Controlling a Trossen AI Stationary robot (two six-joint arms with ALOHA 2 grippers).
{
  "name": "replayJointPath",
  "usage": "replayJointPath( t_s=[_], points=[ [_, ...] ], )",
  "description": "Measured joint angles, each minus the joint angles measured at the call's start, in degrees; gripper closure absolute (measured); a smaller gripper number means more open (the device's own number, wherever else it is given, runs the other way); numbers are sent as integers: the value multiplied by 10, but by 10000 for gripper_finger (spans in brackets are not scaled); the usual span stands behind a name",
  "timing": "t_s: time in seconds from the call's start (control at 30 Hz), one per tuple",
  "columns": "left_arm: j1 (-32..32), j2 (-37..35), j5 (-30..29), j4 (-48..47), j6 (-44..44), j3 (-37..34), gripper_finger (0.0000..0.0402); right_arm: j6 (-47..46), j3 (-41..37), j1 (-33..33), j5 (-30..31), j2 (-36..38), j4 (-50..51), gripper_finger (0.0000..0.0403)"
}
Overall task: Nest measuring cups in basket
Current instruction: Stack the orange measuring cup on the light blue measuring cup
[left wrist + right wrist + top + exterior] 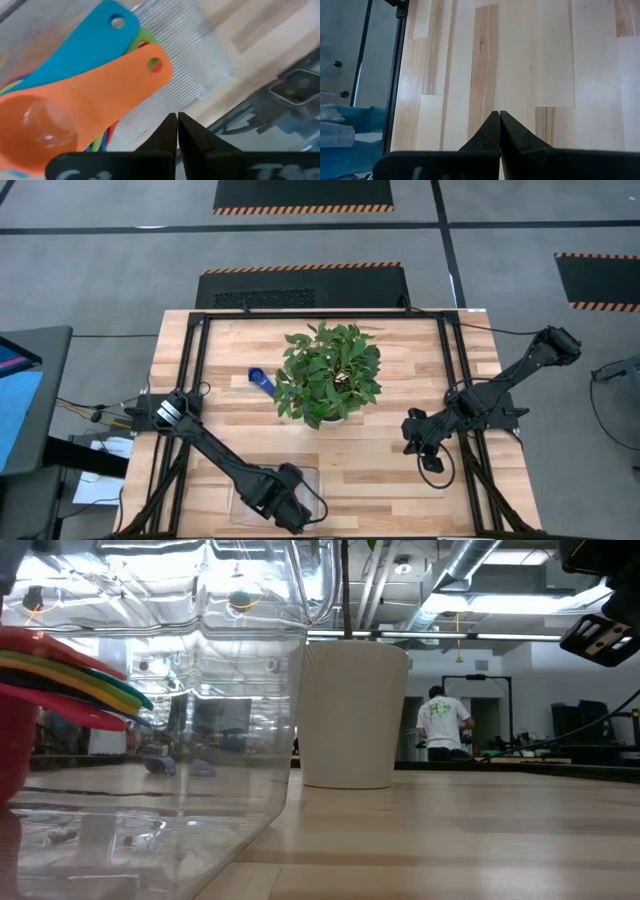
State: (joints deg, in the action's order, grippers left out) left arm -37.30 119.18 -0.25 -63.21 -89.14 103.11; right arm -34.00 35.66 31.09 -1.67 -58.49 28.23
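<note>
Several measuring cups (75, 100) stacked inside basket (312, 480), orange cup (65, 115) topmost; stack visible only in left wrist and low views. One dark blue cup (261, 380) just beside plant (328, 373), high and low views only. Left gripper (177, 131) above basket, pinched shut, empty. Right gripper (499, 131) opposite side of plant, closed, holding nothing.

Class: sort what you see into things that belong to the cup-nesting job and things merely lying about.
Job: stacked measuring cups; dark blue cup alone on the table; basket; left claw, shut over the basket.
Lying about: potted plant; right claw, shut, waiting.
</note>
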Motion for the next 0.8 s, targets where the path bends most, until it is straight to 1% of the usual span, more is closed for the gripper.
replayJointPath(
  t_s=[0.13,0.23,0.37,0.57,0.7,0.73,0.8],
  points=[
    [1,24,-7,27,17,12,401,0,0,0,0,0,2,390],
    [3,61,-7,17,45,51,401,0,0,0,1,0,3,390],
    [5,118,-8,-53,91,132,401,0,0,0,1,0,3,390],
    [5,189,-13,-183,113,244,401,0,0,0,1,0,2,390],
    [5,206,25,-183,155,260,401,0,0,0,1,0,3,390],
    [5,207,29,-185,158,260,401,0,0,0,1,0,2,390],
    [5,207,15,-187,151,257,401,0,0,0,1,0,2,390]
  ],
)
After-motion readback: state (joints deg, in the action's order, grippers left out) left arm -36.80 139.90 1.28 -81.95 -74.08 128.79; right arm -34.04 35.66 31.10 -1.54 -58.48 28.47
